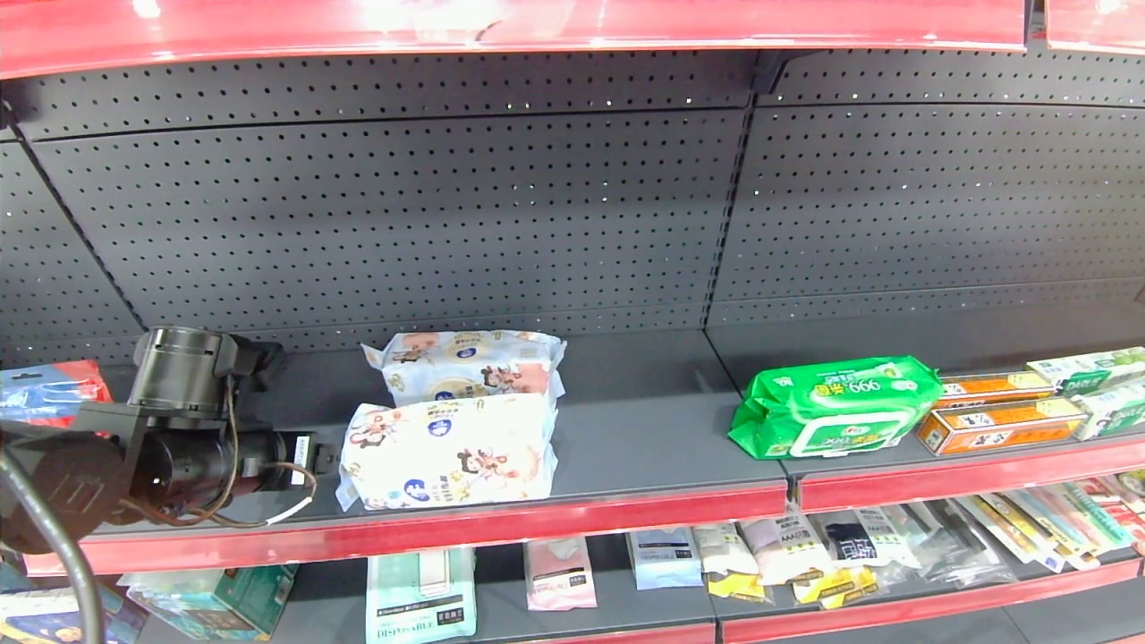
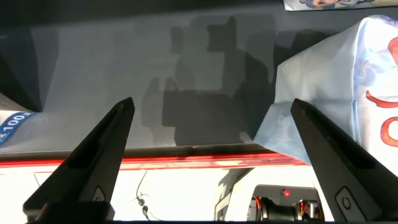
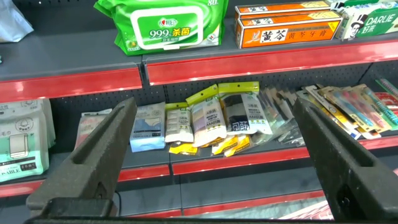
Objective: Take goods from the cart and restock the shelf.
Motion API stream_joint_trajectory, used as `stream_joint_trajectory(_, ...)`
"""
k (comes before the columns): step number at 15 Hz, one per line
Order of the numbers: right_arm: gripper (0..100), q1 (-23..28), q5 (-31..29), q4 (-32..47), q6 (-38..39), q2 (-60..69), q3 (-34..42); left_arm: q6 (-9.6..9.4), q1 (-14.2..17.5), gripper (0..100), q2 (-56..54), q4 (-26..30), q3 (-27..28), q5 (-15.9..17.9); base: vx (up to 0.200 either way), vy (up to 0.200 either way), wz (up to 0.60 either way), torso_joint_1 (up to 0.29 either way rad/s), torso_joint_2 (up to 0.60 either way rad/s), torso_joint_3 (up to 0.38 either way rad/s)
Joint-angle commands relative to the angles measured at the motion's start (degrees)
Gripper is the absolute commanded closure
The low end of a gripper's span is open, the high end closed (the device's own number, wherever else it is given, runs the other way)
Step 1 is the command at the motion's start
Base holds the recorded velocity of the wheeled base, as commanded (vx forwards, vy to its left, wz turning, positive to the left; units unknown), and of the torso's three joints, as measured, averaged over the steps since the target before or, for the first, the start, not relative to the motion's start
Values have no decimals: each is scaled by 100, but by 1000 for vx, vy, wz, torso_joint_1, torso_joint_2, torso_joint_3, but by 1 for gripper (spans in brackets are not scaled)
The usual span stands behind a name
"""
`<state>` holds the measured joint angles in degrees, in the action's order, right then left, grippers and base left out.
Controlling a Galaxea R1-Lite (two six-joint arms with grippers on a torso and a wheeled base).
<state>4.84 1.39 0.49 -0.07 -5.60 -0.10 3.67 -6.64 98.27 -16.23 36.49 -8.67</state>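
Two white printed tissue packs lie on the grey shelf [image 1: 662, 447], one at the front [image 1: 447, 452] and one behind it [image 1: 465, 362]. My left arm [image 1: 188, 447] hovers over the shelf's front left, just left of the front pack. The left gripper [image 2: 212, 106] is open above bare shelf, and the front pack [image 2: 329, 93] lies just beside one finger [image 2: 323, 149], with nothing between the fingers. My right gripper [image 3: 214, 102] is open and empty, facing the lower shelf of small hanging packets [image 3: 217, 115].
A green wipes pack [image 1: 832, 402] and orange boxes [image 1: 1002, 420] lie on the right shelf section. A red and blue packet [image 1: 49, 389] sits at the far left. Red price rails [image 1: 447, 528] edge the shelves. Bare shelf lies between the tissue packs and the wipes.
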Motion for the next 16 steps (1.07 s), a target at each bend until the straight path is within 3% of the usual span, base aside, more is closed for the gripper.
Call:
stream_joint_trajectory(1, 0, -1, 2, 4, -1, -3, 1, 2, -4, 0, -9, -3, -1, -3, 0, 0, 0, 0, 0, 0)
stream_joint_trajectory(16, 0, -1, 2, 4, -1, -3, 1, 2, -91, 0, -18, -21, 69, -21, 0, 0, 0, 0, 0, 0)
